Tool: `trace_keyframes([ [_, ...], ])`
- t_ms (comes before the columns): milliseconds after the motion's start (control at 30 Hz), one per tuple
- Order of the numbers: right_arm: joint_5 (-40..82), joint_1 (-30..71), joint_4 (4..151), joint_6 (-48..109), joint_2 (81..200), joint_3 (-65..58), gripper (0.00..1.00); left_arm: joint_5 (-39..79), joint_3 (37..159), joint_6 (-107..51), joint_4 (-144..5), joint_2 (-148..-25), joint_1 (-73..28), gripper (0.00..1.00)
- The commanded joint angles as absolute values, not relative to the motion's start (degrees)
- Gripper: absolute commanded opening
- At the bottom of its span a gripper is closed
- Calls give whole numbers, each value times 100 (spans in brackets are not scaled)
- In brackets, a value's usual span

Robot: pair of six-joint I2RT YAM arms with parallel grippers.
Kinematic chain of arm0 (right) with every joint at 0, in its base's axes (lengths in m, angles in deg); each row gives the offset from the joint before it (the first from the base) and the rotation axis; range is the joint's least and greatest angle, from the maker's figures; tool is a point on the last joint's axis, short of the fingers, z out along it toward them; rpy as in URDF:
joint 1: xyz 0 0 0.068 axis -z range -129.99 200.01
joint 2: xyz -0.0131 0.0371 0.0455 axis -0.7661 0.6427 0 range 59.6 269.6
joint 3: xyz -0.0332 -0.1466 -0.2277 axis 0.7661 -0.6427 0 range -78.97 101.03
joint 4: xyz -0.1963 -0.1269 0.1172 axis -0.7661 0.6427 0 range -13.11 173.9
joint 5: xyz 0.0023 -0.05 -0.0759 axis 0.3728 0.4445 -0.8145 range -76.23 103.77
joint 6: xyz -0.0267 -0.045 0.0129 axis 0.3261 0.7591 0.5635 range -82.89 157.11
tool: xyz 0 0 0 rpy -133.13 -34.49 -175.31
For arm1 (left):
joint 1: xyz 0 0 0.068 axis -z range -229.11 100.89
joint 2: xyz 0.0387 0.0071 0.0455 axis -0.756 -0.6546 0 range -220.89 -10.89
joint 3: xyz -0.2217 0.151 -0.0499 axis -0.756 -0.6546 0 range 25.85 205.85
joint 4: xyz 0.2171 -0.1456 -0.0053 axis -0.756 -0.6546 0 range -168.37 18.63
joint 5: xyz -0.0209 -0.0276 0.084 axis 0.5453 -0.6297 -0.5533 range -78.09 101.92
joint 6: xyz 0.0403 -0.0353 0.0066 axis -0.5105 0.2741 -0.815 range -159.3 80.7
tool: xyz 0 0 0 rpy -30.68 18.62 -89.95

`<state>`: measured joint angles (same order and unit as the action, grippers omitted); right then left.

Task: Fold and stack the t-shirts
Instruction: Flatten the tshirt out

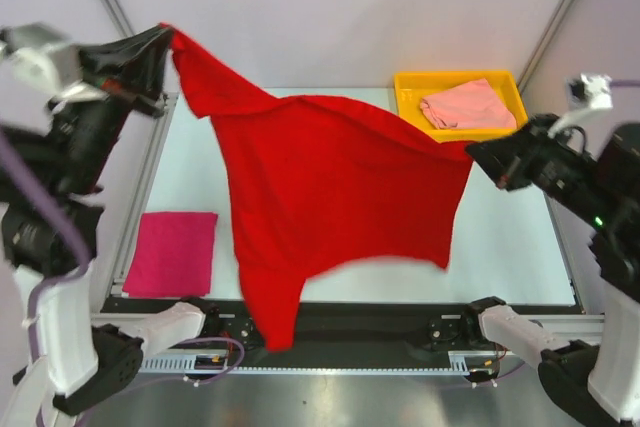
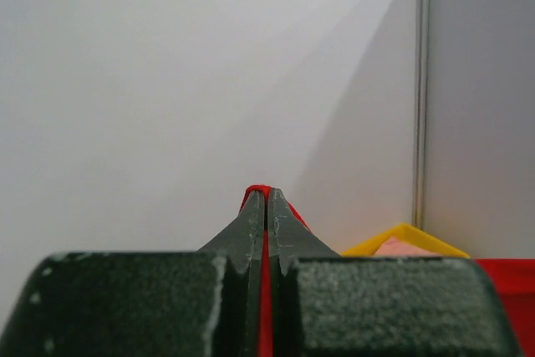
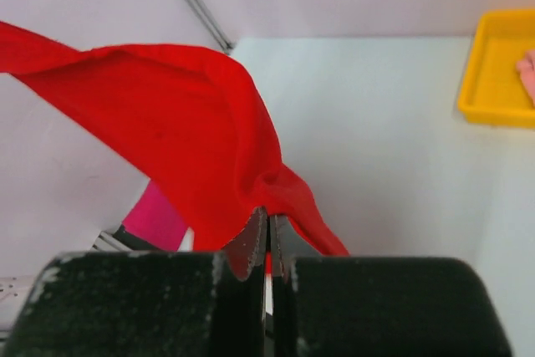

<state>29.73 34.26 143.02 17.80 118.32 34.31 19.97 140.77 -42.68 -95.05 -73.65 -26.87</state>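
Observation:
A bright red t-shirt (image 1: pixel 330 187) hangs spread in the air above the table, stretched between both arms. My left gripper (image 1: pixel 165 37) is shut on its upper left corner, high at the back left; red cloth (image 2: pixel 266 290) shows pinched between the fingers. My right gripper (image 1: pixel 472 152) is shut on the shirt's right edge, and the red t-shirt (image 3: pixel 167 114) billows away from the closed fingertips (image 3: pixel 257 236). A magenta t-shirt (image 1: pixel 172 252) lies folded flat at the table's front left. A pale salmon t-shirt (image 1: pixel 467 105) lies loosely folded in the yellow tray (image 1: pixel 410 97).
The yellow tray stands at the back right corner of the white table (image 1: pixel 510 237). A black rail (image 1: pixel 380 322) runs along the near edge between the arm bases. Metal frame posts (image 1: pixel 565 7) rise behind the table.

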Motion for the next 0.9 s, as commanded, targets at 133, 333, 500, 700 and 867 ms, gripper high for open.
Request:
trace_keyframes([
  [133, 3722, 3445, 14377, 2234, 10944, 3661, 0, 2387, 13827, -4317, -9009, -5609, -2661, 0],
  [333, 4356, 3498, 14396, 1901, 10478, 3932, 0, 2475, 14178, -4229, -9194, -5035, -2503, 0],
  [500, 4558, 3568, 14018, 1418, 10512, 4171, 0, 2598, 14310, -4132, -9124, -5087, -2477, 0],
  [700, 3709, 3568, 13710, 1338, 10855, 3294, 0, 2422, 14188, -4247, -9010, -6026, -2485, 0],
  [867, 2758, 3533, 13184, 1592, 11451, 1897, 0, 2211, 13082, -4457, -8563, -7292, -2485, 0],
])
